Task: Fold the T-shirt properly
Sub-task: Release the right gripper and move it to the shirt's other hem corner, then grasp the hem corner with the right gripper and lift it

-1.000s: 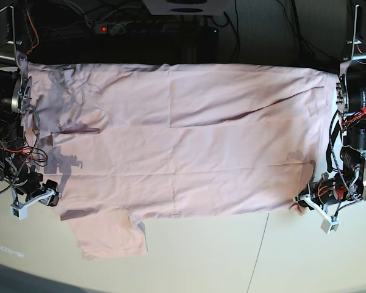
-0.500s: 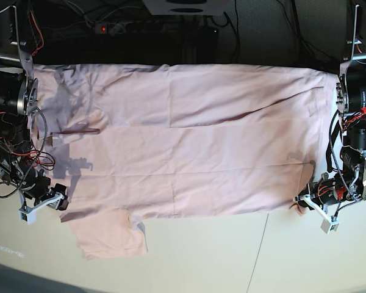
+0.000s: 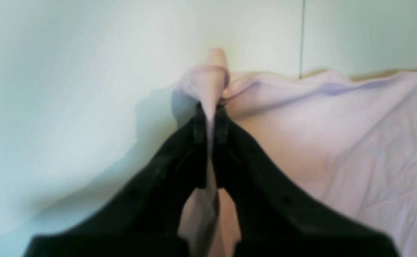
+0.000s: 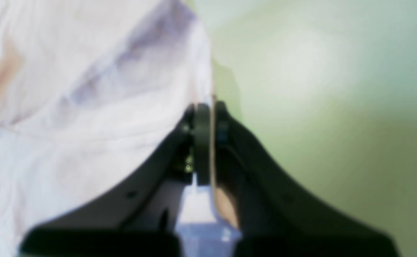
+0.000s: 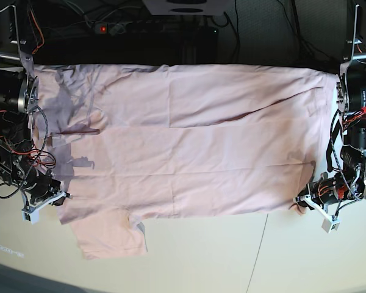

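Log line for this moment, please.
left claw: shut on T-shirt corner | right claw: shut on T-shirt edge | shirt flat, partly folded

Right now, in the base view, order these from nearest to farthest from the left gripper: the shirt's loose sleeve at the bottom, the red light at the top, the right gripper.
From the left gripper, at the T-shirt corner, view's right:
1. Loose sleeve, bottom, left of centre.
2. Right gripper, far left edge.
3. Red light, top left; close to the right gripper's distance, likely slightly farther.

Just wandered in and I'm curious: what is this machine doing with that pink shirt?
A two-armed robot is folding a pale pink T-shirt spread flat on the table. The left end effector is shut on the shirt's near edge at one end; the right end effector pinches the edge at the other.
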{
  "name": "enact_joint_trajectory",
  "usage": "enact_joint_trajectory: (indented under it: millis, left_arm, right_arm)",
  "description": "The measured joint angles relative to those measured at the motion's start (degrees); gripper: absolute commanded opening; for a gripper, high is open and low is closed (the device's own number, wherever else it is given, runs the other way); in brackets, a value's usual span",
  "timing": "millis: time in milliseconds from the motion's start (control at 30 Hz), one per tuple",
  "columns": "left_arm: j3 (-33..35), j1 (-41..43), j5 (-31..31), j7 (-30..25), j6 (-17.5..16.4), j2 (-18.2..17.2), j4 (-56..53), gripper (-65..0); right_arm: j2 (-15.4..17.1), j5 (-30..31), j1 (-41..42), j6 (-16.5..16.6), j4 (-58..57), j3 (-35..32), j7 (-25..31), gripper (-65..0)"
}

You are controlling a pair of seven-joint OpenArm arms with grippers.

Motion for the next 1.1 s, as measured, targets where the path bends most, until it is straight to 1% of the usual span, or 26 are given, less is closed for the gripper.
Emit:
enact_joint_trajectory:
  millis: [167,233,333,467,600,667,767,867,900,1033,1100]
  left_arm:
    - [0.2,0.2,-4.6,1.3,-0.4,-1.6,-0.1,-65.0]
    - [0.2,0.2,-8.8,2.7,-1.6,-2.4,-0.2,-65.0]
    - [0.2,-0.2,-14.6,6.1,-3.0,-3.6,-0.2,-65.0]
    - [0.2,-1.4,-18.8,10.0,-5.4,-4.4,-0.3,-65.0]
    - [0.2,-1.9,-24.0,15.8,-8.6,-5.2,-0.3,-65.0]
    - [0.2,-1.7,-26.9,20.2,-8.6,-5.2,-0.3,-65.0]
    - [0.2,-1.6,-33.6,25.4,-8.7,-5.2,-0.3,-65.0]
    - [0.3,-1.7,-38.8,30.7,-8.7,-5.8,-0.3,-65.0]
    - [0.3,-1.7,-40.4,32.2,-8.8,-6.2,-0.3,-65.0]
    - [0.3,-1.4,-46.8,36.8,-9.0,-8.4,-0.3,-65.0]
    - [0.3,-1.1,-48.7,36.9,-9.0,-9.0,-0.3,-65.0]
  right_arm:
    - [0.5,-0.1,-0.6,0.2,1.9,-0.1,-1.4,-65.0]
    - [0.8,1.3,-0.8,0.2,2.5,-0.2,-2.3,-65.0]
    - [1.6,4.6,-0.8,0.2,2.6,-0.2,-4.0,-65.0]
    - [2.2,6.0,-1.0,0.2,2.7,-0.2,-4.5,-65.0]
    - [2.5,7.2,-1.0,0.2,3.5,-0.2,-7.1,-65.0]
    - [2.7,8.9,-1.1,0.2,4.1,-0.2,-8.6,-65.0]
    - [3.3,11.5,-1.3,0.4,5.3,-0.3,-11.2,-65.0]
    - [4.4,13.9,-1.6,0.4,6.6,-0.4,-14.4,-65.0]
    - [4.9,15.0,-1.9,0.4,7.3,-0.4,-14.7,-65.0]
    - [7.8,18.0,-4.2,1.1,10.8,-0.4,-15.2,-65.0]
    - [9.2,18.3,-5.9,1.5,12.9,-0.5,-15.6,-65.0]
